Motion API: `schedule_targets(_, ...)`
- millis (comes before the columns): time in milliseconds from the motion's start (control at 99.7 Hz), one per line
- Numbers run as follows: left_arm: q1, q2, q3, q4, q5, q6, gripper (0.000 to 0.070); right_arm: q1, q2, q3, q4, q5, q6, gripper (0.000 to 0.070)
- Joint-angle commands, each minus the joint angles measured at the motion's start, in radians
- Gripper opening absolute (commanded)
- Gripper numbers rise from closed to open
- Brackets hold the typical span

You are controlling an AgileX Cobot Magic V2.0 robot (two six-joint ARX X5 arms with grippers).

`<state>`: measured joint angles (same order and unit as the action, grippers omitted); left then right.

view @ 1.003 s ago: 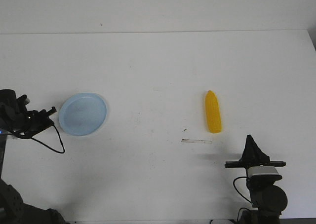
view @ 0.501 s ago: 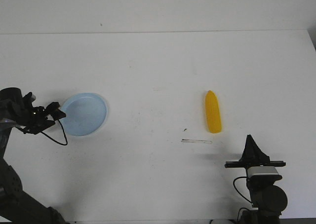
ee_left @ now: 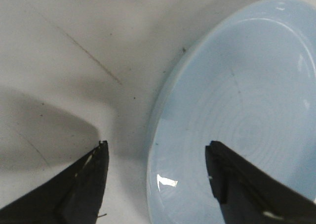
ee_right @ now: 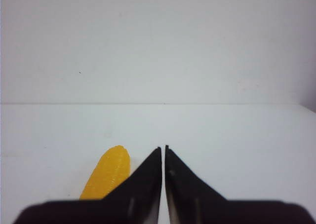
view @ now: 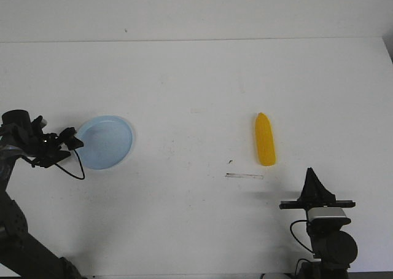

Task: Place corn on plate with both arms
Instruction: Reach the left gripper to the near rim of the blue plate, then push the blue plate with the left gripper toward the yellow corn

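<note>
The pale blue plate [view: 105, 141] lies on the left of the white table. My left gripper [view: 75, 141] is at its left rim. In the left wrist view my left gripper [ee_left: 157, 147] is open, with one finger over the table and the other over the plate [ee_left: 247, 110], so the jaws straddle the rim. The yellow corn [view: 264, 139] lies right of centre, pointing away from me. My right gripper [view: 311, 174] is shut and empty near the table's front edge, a little right of and nearer than the corn [ee_right: 106, 177], as the right wrist view [ee_right: 163, 147] shows.
A thin pale strip [view: 244, 176] and a small dark speck [view: 230, 161] lie on the table just left of the corn's near end. The table's far edge [view: 196, 41] meets a white wall.
My left arm has swung right toward the plate, bringing its gripper up to the plate's left rim. The right arm and the corn have not moved.
</note>
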<state>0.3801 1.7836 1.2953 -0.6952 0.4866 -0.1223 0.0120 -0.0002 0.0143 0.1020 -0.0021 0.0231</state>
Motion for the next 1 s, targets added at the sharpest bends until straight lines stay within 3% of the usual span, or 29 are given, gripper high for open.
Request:
schedule_targets(0,-0.007,0.022,0.016,-0.002,0.008,-0.002,0.0362,0.001,0.001,-0.002,0.01,0.002,0.009,0.0013)
schedule_targets(80,-0.02,0.022,0.016,0.003,0.008,-0.002,0.0342,0.001,0.001,-0.002,0.01,0.002,0.009,0.0013)
schedule_targets(150,-0.029,0.022,0.016,0.006,0.008,-0.002,0.027,0.001,0.001,-0.002,0.01,0.002,0.009,0.0013)
schedule_targets(622,-0.043,0.069,0.016,0.008,0.008,-0.003,0.0229,0.001,0.001,-0.002,0.01,0.002,0.009,0.0013)
schedule_targets(812,-0.061,0.09,0.016,0.008,0.008,-0.003,0.0019,0.001,0.001,-0.002,0.01,0.002,0.009,0.0013)
schedule_targets(993,-0.062,0.087,0.016,-0.002,0.009,-0.008,0.0,0.001,0.001,-0.002,0.01,0.002,0.009,0.0013)
